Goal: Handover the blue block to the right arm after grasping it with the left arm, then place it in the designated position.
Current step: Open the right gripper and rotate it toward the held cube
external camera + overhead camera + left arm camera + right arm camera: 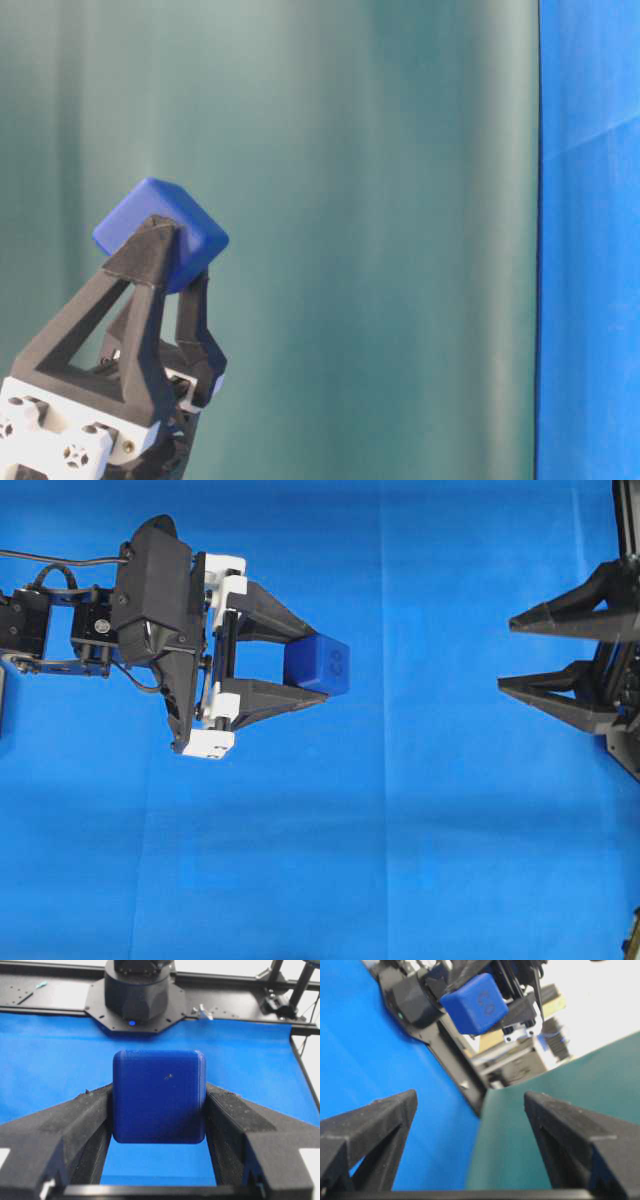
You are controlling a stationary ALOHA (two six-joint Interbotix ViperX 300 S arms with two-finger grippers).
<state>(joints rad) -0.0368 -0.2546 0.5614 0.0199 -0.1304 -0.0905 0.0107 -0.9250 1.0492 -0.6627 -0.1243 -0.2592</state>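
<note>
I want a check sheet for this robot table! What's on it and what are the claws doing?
Surface: blue cloth, one crease line.
Job's things: small dark-blue cube with rounded edges, held off the cloth.
Clutter: nothing seen.
Grippers: left gripper with white brackets shut on the cube; all-black right gripper open, apart from the cube, tips facing it.
Cables: black cable running along the left arm.
Surroundings: green backdrop; black frame beyond the cloth.

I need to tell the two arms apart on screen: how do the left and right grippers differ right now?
The left gripper has white brackets; the right gripper is all black. The left is shut on the blue block; the right is open and empty. Both have long black triangular fingers, pointed toward each other.
</note>
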